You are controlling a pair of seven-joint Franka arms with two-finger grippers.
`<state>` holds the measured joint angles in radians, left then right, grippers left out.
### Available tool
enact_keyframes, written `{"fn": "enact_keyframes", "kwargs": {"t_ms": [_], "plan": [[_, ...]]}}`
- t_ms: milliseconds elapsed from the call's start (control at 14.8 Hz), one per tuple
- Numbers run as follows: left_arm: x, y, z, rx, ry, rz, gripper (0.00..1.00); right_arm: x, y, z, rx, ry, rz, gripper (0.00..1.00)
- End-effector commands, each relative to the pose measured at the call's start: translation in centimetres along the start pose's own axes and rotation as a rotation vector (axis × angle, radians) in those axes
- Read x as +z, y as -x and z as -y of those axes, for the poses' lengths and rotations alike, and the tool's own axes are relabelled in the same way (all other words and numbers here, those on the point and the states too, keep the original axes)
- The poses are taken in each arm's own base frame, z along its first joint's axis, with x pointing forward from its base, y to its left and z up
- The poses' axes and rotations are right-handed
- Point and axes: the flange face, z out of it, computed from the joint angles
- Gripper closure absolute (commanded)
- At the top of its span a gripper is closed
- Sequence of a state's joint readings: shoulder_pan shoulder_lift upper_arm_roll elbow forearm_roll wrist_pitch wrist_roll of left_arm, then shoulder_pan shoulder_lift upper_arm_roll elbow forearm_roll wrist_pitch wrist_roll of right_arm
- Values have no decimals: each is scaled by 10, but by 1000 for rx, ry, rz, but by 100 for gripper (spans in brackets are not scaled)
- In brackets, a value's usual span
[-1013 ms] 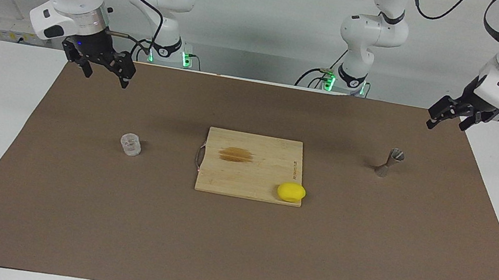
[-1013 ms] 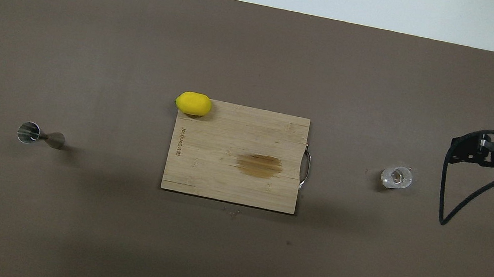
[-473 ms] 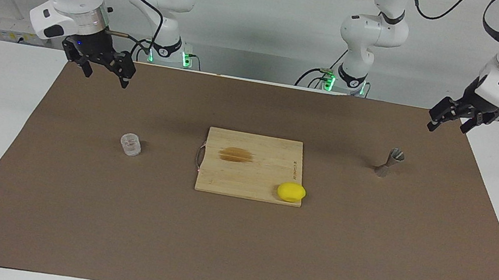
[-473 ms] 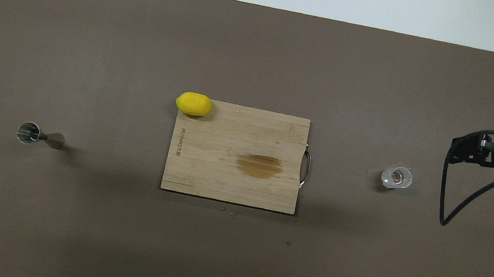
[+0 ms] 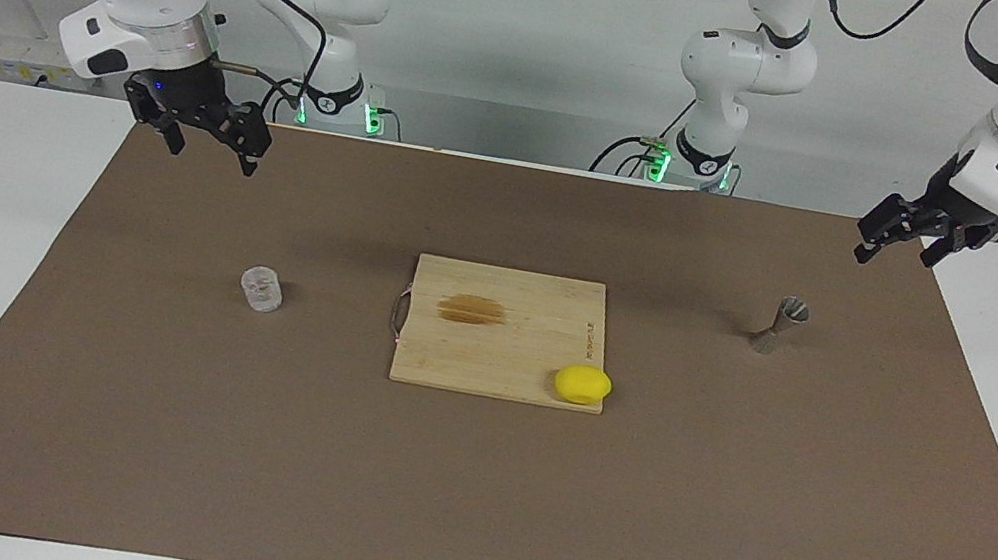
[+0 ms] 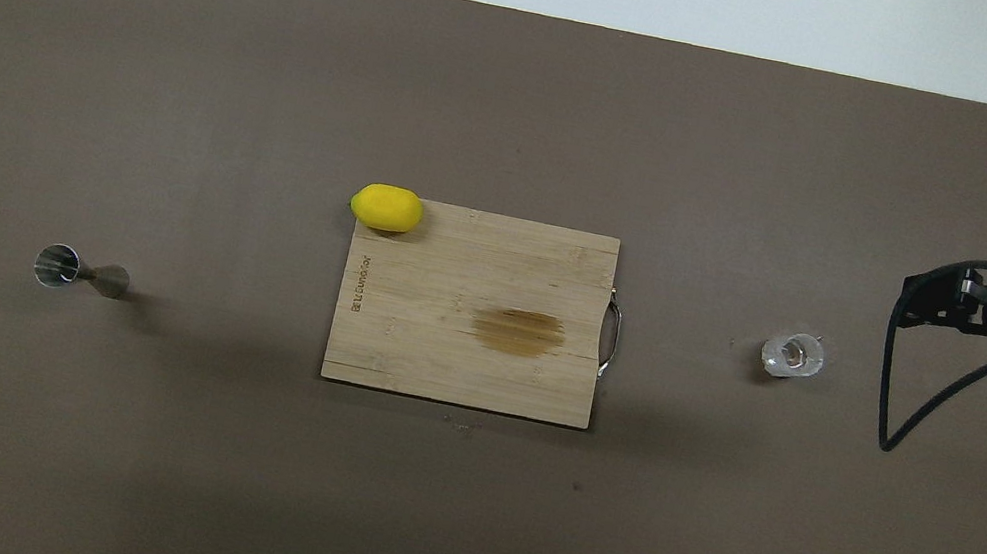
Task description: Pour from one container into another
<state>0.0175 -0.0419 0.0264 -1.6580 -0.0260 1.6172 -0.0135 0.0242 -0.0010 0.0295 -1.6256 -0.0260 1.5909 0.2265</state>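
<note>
Glass tumbler (image 5: 261,289) upright on surface (image 5: 459,517), toward right arm's end. Metal jigger (image 5: 780,324) upright toward left arm's end; cutting board (image 5: 501,331) with lemon (image 5: 582,384) between them. Right gripper (image 5: 206,138) raised, fingers apart, empty. Left gripper (image 5: 901,238) raised, fingers apart, empty, waiting. Nothing grasped yet. Advice: right gripper should descend over tumbler, close on ribbed sides below rim, lift level, carry over board without tilting.
</note>
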Motion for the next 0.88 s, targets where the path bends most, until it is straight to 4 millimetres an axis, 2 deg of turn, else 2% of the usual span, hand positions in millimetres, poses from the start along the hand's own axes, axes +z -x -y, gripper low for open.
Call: {"fn": "enact_keyframes", "kwargs": {"t_ms": [0, 270, 473, 810], "plan": [[3, 0, -3, -5, 10, -14, 0, -4, 3, -4, -27, -9, -15, 0], [5, 1, -3, 1, 10, -31, 0, -3, 7, 0, -114, -7, 1, 0], [6, -3, -3, 8, 11, -58, 0, 0, 9, -6, -171, -11, 34, 0], [12, 1, 5, -11, 9, -51, 0, -2, 10, -5, -169, -12, 22, 0]]}}
